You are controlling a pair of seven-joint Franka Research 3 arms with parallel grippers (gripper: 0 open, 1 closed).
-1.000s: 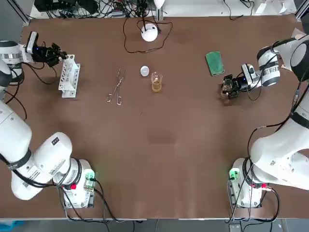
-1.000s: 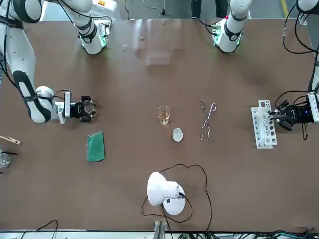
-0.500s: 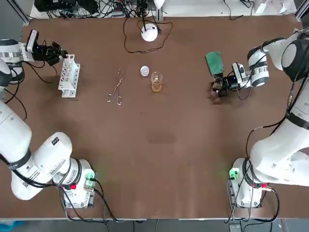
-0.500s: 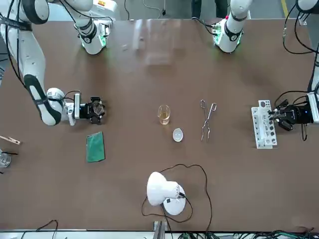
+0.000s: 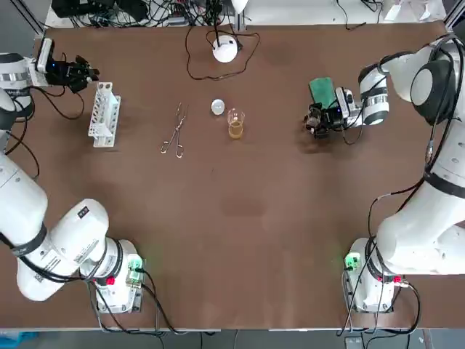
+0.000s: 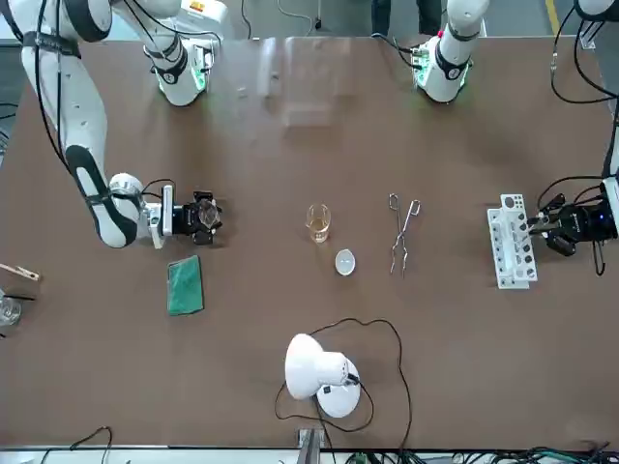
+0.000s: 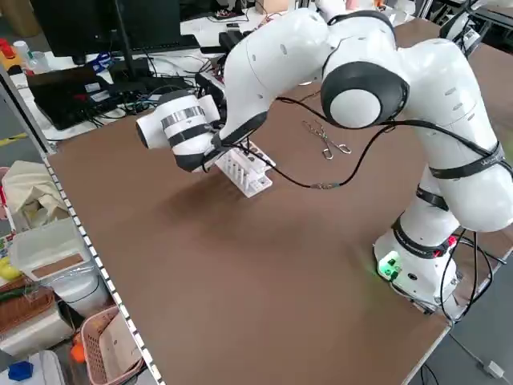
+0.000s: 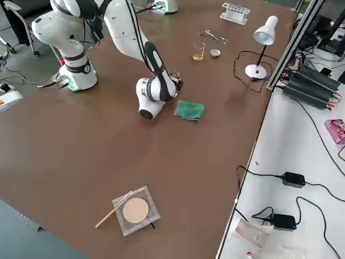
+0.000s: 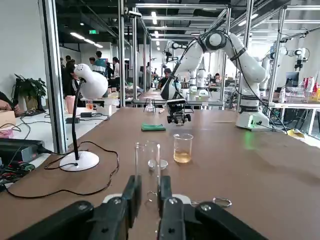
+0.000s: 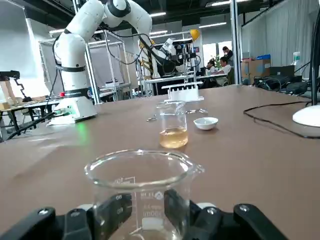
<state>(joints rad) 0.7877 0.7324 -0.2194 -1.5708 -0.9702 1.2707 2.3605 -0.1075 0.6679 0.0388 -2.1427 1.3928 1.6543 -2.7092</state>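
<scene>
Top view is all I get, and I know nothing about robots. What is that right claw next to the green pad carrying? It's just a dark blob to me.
Observer: The right claw is clamped on a small glass beaker. Its wrist camera shows a finger on each side of the glass.
Operator: Is anything in it?
Observer: It looks empty in the wrist view. The amber liquid is in the second beaker, farther along the table.
Operator: And the other claw, far left?
Observer: The left claw is level beside the test tube rack. Its wrist camera shows a clear glass tube standing upright right at its tip.
</scene>
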